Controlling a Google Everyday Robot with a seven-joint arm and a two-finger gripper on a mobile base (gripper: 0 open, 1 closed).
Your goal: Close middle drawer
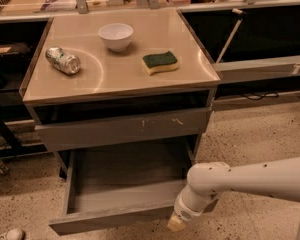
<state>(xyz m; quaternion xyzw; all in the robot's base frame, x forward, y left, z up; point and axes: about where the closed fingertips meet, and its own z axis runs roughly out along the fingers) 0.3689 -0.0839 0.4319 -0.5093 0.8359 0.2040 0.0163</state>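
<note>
The middle drawer (125, 181) is a wide, shallow grey box pulled far out of the cabinet, with a bare grey floor and a plain flat front along the bottom of the camera view. My white arm reaches in from the right. My gripper (176, 224) is low at the right end of the drawer's front, touching or just beside it. Above the open drawer sits another grey drawer front (122, 129) with small white scuff marks, standing slightly proud of the cabinet.
On the cabinet top (115, 79) are a white bowl (115, 35), a green and yellow sponge (160, 62) and a crushed can (63, 60). Dark shelving stands to the left and a counter (260, 69) to the right. Speckled floor surrounds the cabinet.
</note>
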